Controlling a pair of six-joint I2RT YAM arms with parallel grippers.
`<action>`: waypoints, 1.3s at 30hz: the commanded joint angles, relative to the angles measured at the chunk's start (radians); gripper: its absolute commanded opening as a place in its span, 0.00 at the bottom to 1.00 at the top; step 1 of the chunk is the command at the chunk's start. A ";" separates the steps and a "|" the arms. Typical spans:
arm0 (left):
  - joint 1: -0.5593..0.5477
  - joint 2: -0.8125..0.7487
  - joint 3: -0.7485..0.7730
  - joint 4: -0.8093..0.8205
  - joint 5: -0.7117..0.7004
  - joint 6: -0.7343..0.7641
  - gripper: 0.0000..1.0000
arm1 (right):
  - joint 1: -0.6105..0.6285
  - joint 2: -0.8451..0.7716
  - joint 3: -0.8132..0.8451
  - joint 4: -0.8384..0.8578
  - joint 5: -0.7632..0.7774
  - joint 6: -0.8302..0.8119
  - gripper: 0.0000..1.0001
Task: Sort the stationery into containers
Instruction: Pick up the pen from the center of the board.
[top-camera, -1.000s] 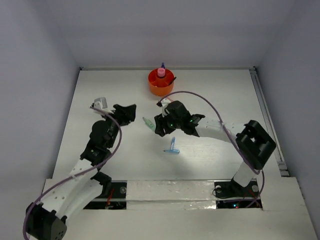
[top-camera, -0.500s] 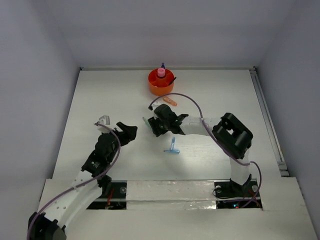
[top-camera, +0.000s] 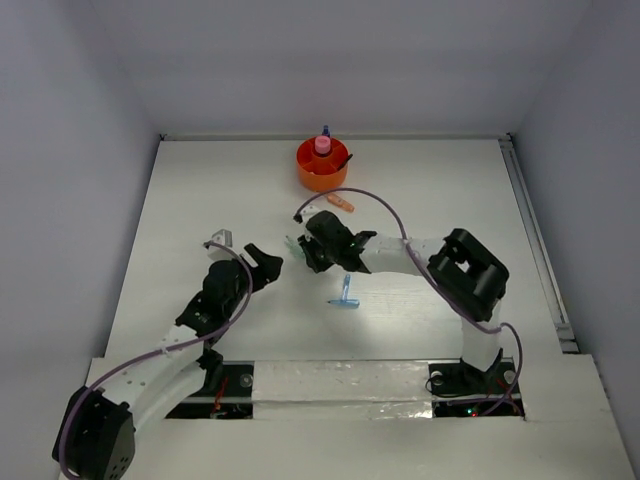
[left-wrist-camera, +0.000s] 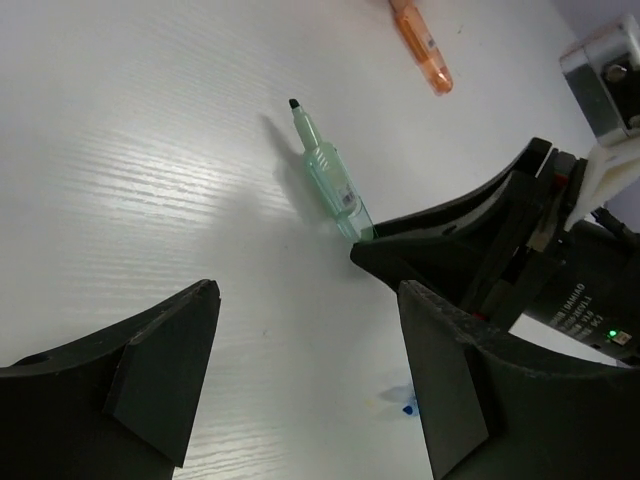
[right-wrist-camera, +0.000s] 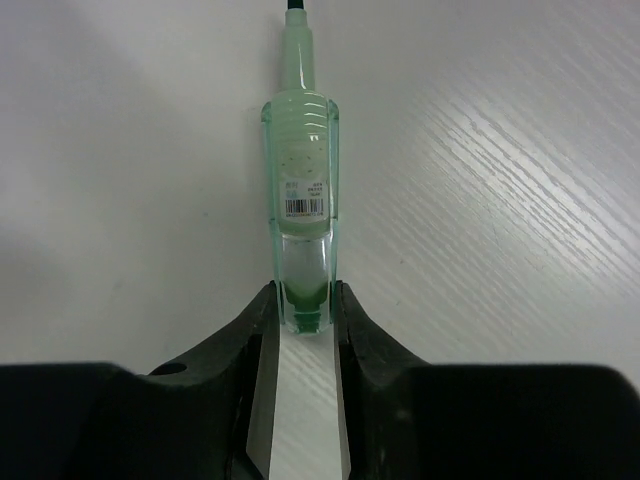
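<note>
My right gripper (top-camera: 303, 249) lies low on the table and is shut on the rear end of the green piece (right-wrist-camera: 300, 190), a pale-green marker lying flat with its tip pointing away; the fingers (right-wrist-camera: 352, 320) press on both its sides. The marker also shows in the left wrist view (left-wrist-camera: 327, 178) and just shows in the top view (top-camera: 291, 241). My left gripper (top-camera: 264, 265) is open and empty, a short way left of it. The orange tub (top-camera: 311, 177) stands at the back centre and holds the pink-capped glue bottle (top-camera: 323, 146) and a blue pen (top-camera: 325, 131).
An orange-pink marker (top-camera: 342, 204) lies between the tub and my right gripper; it also shows in the left wrist view (left-wrist-camera: 420, 45). The light-blue T-shaped piece (top-camera: 345, 296) lies near the table's middle, just in front of my right forearm. White walls enclose the table.
My right gripper moved down to the green marker and now grips its end, uncovering the orange-pink marker. My left gripper drew back toward the near edge and right, still open.
</note>
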 joint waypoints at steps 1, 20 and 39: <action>-0.004 0.006 0.044 0.134 0.032 -0.009 0.69 | 0.015 -0.148 -0.019 0.066 -0.042 0.029 0.11; -0.004 0.179 0.023 0.570 0.006 -0.070 0.59 | 0.015 -0.302 -0.154 0.143 -0.168 0.072 0.11; -0.004 0.397 0.106 0.639 0.050 -0.081 0.46 | 0.015 -0.334 -0.201 0.189 -0.206 0.090 0.11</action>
